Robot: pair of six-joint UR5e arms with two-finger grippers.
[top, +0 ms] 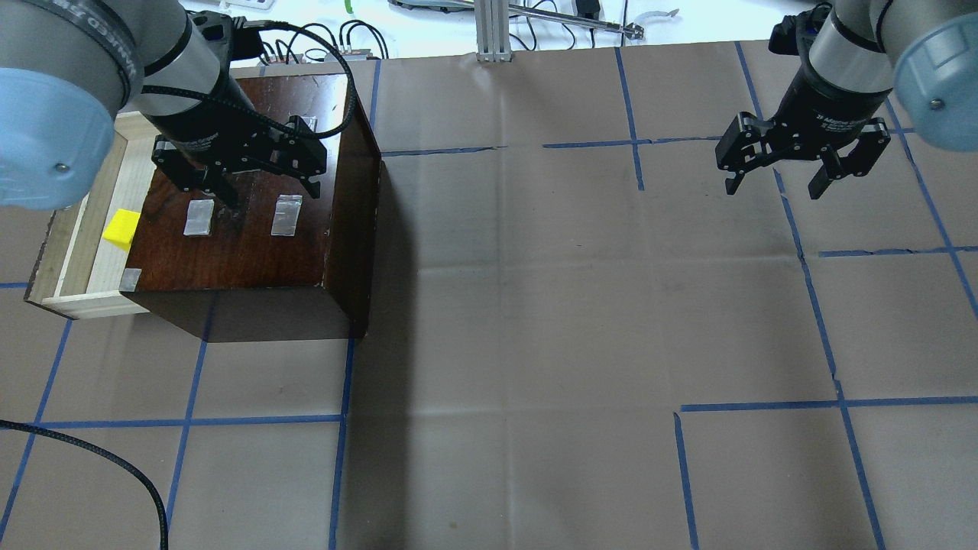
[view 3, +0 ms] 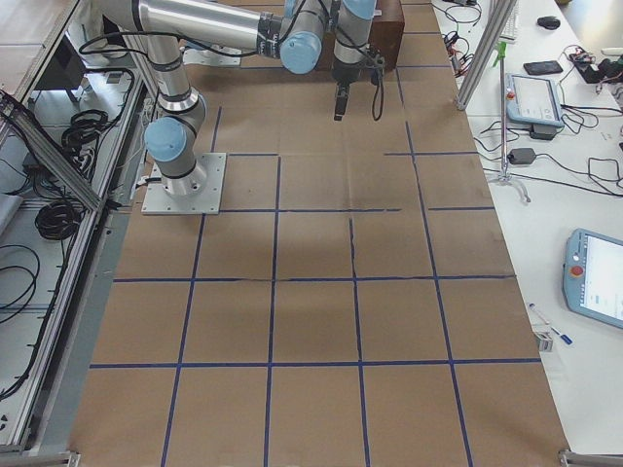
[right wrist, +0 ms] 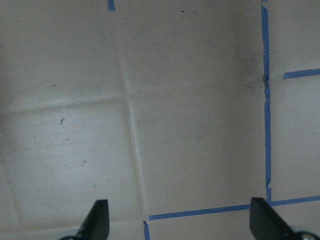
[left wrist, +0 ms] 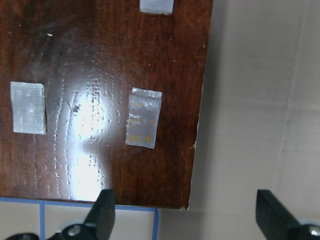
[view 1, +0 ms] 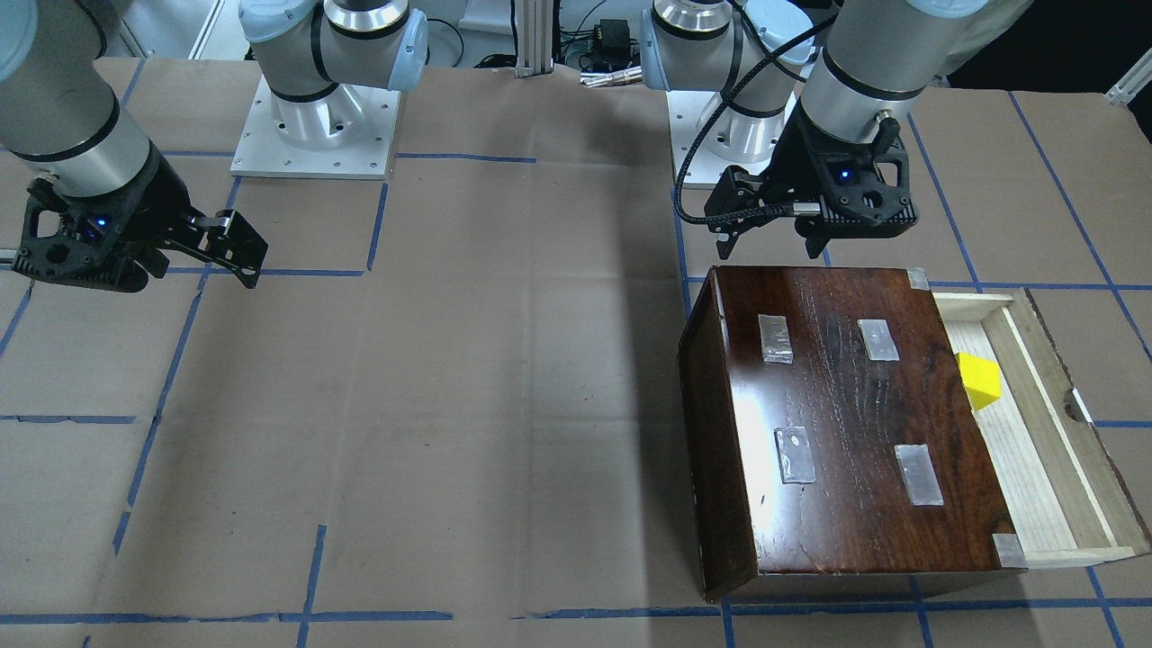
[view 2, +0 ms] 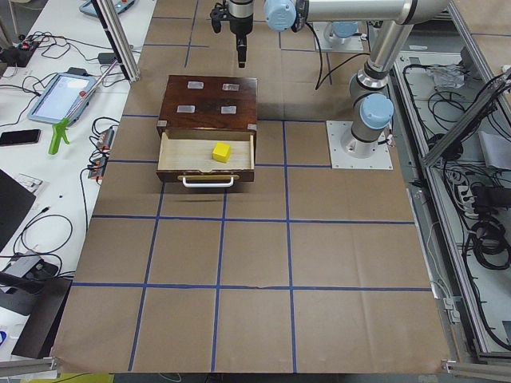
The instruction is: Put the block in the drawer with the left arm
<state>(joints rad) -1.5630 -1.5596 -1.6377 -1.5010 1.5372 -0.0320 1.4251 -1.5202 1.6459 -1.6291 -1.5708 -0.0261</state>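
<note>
The yellow block (view 1: 978,380) lies inside the pulled-out pale-wood drawer (view 1: 1035,450) of the dark-brown box (view 1: 846,432). It also shows in the overhead view (top: 121,228) and the exterior left view (view 2: 221,152). My left gripper (top: 271,191) is open and empty. It hovers above the box top, away from the drawer side. In the left wrist view (left wrist: 185,215) its fingers frame a corner of the box (left wrist: 90,75). My right gripper (top: 773,187) is open and empty, hovering above the bare table far from the box; it also shows in the right wrist view (right wrist: 181,220).
Several grey tape patches (view 1: 775,338) sit on the box top. The table is covered in brown paper with blue tape lines (top: 810,275). The two arm bases (view 1: 315,126) stand at the robot's edge of the table. A black cable (top: 114,466) loops near my left gripper.
</note>
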